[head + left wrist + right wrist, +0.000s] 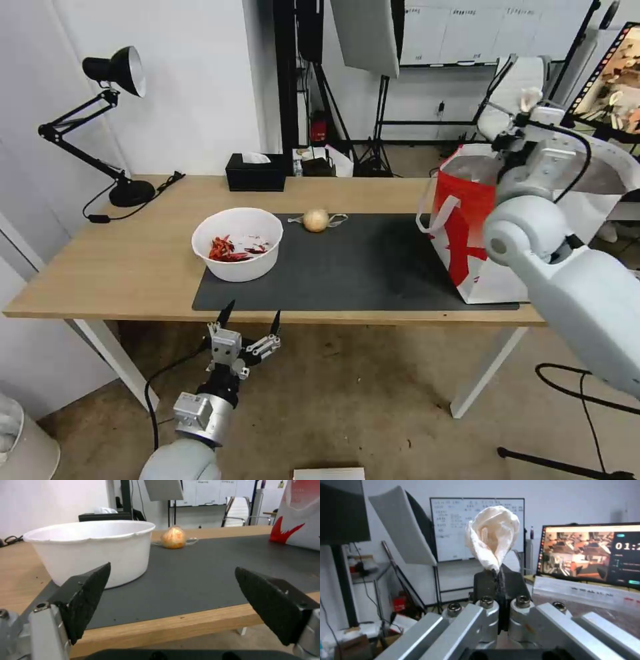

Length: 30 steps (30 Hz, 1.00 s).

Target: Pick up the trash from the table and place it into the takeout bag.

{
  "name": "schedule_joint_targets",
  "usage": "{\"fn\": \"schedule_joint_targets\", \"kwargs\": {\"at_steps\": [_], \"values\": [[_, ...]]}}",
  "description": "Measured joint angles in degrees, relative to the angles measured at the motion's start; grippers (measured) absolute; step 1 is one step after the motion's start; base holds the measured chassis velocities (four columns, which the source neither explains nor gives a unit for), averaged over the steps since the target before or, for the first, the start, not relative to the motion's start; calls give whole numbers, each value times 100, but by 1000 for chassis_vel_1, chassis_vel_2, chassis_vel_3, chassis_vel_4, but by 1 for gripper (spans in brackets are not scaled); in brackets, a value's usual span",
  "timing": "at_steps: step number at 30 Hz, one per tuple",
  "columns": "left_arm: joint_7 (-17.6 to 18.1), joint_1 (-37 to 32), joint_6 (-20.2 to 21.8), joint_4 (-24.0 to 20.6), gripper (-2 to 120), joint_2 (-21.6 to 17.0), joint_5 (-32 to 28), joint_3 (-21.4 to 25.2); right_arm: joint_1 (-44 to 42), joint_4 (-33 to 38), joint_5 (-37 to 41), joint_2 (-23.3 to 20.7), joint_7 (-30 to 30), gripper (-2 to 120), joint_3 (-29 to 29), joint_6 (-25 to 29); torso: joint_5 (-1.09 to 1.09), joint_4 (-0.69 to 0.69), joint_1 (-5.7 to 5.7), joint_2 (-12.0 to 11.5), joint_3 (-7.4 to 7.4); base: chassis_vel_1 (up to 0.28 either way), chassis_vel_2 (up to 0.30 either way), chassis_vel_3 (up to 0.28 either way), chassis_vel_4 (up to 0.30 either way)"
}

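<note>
Spread wide, the left gripper's [251,321] black fingers [87,597] are pointing up at the table [120,267] from just below its front edge, holding nothing. On the table's dark mat [360,267] one white bowl [237,243] of red chili scraps is sitting at the left end. One small beige ball [317,219] is lying near it, further back on the mat. One takeout bag [467,233] is standing open at the right end. Up above the bag, the right gripper [527,110] is pinching one crumpled tissue [493,535] between fingers pressed tight together.

What could go wrong? The tissue is light and is sitting near the bag's back rim, so if it is let go there it may float down outside. The bowl is wide, so it may tip and spill chili when it is being lifted.
</note>
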<state>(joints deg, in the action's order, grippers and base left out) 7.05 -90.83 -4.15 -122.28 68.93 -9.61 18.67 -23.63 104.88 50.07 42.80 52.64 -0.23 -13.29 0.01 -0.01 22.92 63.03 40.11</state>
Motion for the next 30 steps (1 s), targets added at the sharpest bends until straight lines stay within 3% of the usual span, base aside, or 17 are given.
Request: {"fn": "schedule_joint_targets", "kwargs": {"at_steps": [3,5,13,19,23,27,30], "values": [[1,-7,5,-10,100,-2,0,-1,-5,-11,110,-62,20,1,0,-86,0,1,0,0,0,0,0,0,0],[1,-21,5,-31,100,-8,1,-1,-25,-11,230,-121,20,14,7,-167,0,0,0,0,0,0,0,0,0],[2,-34,4,-48,100,-21,-3,-1,-114,31,335,-157,14,37,48,-209,-1,1,0,0,0,0,0,0,0],[3,-53,3,-69,100,-23,-4,-6,-258,85,382,-196,-19,65,140,-220,-1,0,0,0,0,0,0,0,0],[3,-52,3,-77,100,-26,-4,-3,-314,114,398,-209,-41,74,157,-243,-1,0,0,0,0,0,0,0,0],[3,-53,2,-82,100,-25,-4,1,-440,154,403,-197,-119,93,204,-248,-1,0,0,0,0,0,0,0,0],[3,-54,1,-99,100,-25,-5,5,-552,233,454,-190,-301,99,295,-145,-1,1,0,0,0,0,0,0,0]]}}
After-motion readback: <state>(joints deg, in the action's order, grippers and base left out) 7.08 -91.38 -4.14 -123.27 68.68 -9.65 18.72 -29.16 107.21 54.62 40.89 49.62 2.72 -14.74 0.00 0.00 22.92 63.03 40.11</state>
